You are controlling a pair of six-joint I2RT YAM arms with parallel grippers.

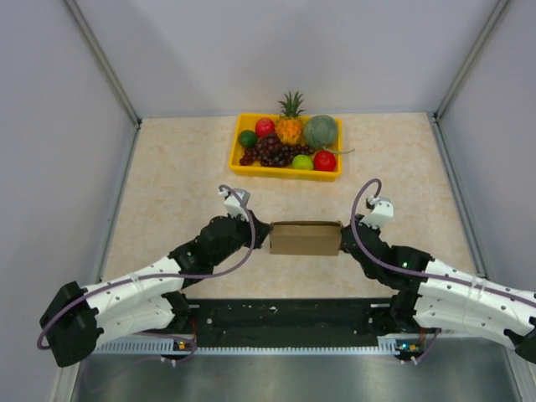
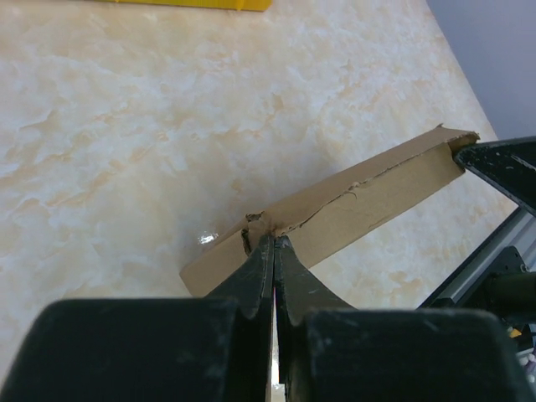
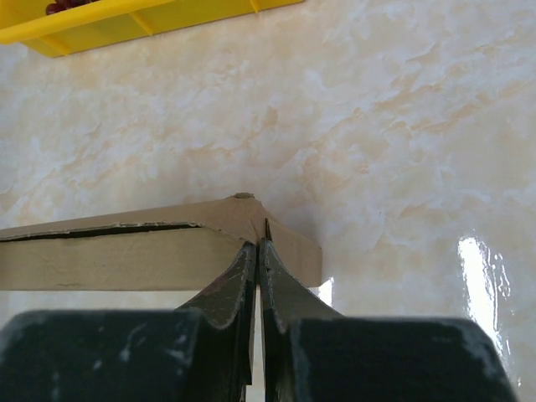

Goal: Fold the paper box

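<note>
The paper box (image 1: 306,238) is held up as a small closed brown carton above the table between the two arms. My left gripper (image 1: 265,234) is shut, and its tips touch the box's left end. In the left wrist view the closed fingertips (image 2: 275,241) press against the box (image 2: 368,197) at a torn seam, with its thin cardboard between them. My right gripper (image 1: 345,236) is shut too, its tips against the right end. In the right wrist view its closed tips (image 3: 258,244) meet the corner of the box (image 3: 100,255) below the lid seam.
A yellow tray (image 1: 285,172) of plastic fruit sits at the back of the beige marble-look table (image 1: 167,184); its rim shows in the wrist views (image 2: 193,3) (image 3: 126,25). Grey walls enclose three sides. A black rail (image 1: 285,316) runs along the near edge.
</note>
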